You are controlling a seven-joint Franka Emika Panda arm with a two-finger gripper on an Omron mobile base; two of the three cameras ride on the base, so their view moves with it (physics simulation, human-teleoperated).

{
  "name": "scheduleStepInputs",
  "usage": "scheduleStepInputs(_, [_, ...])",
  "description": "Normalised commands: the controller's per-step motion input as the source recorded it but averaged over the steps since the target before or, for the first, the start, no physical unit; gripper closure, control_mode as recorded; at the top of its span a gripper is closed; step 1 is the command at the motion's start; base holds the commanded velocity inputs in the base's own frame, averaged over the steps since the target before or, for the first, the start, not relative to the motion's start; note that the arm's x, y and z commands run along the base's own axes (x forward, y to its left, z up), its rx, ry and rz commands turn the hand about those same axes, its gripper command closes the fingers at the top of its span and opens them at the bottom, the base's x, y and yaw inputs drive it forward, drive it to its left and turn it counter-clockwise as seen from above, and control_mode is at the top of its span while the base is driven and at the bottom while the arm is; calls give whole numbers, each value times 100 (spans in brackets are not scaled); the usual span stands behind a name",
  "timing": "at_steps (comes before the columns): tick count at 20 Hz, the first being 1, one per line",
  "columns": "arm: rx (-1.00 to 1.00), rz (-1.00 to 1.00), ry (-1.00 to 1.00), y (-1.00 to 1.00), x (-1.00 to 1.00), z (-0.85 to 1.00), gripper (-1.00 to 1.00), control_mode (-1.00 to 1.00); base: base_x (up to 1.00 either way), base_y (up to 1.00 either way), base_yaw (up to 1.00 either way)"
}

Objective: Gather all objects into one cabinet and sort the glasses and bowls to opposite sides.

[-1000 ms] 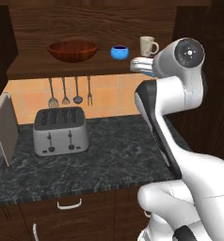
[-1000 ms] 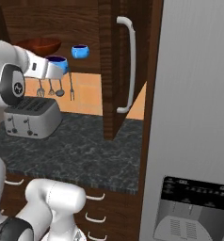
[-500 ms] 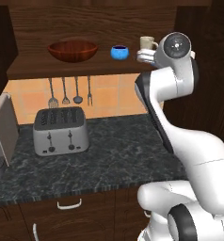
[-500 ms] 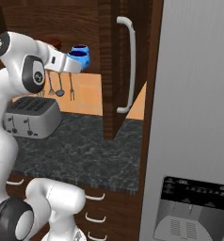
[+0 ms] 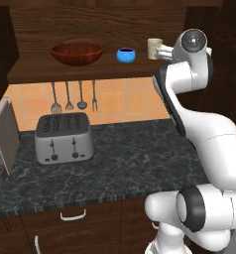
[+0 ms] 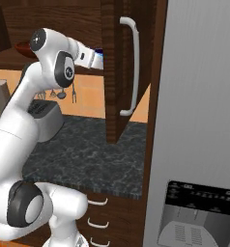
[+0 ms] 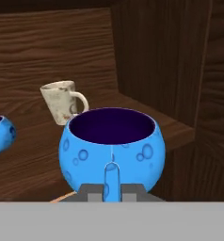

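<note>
Blue cup point(image 7: 112, 150) (empty) pinched in gripper point(image 7: 112, 184) over cabinet shelf point(image 5: 80, 72), mug point(image 7: 62, 101) behind, brown bowl point(image 5: 76, 53) empty.

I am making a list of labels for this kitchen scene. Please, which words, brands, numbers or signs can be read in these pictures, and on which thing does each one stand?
No text can be read.
Fridge dispenser panel: rows of small pale marks, too small and blurred to read.
Toaster: knobs and slots, no lettering visible.
Cream mug: brownish speckles, no lettering.
Blue vessel at the gripper: bubble pattern, no lettering.
</note>
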Motion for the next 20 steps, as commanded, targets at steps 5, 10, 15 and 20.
scheduleStepInputs(5, [0, -7, 8, -18, 36, -3, 100, -100, 0, 0, 0])
scheduleStepInputs(10, [0, -1, 5, -8, 49, -1, 100, -100, 0, 0, 0])
scheduleStepInputs(15, [0, 0, 11, -15, 37, -21, 100, -100, 0, 0, 0])
scheduleStepInputs(20, [0, 0, 8, -18, 51, -7, 100, -100, 0, 0, 0])
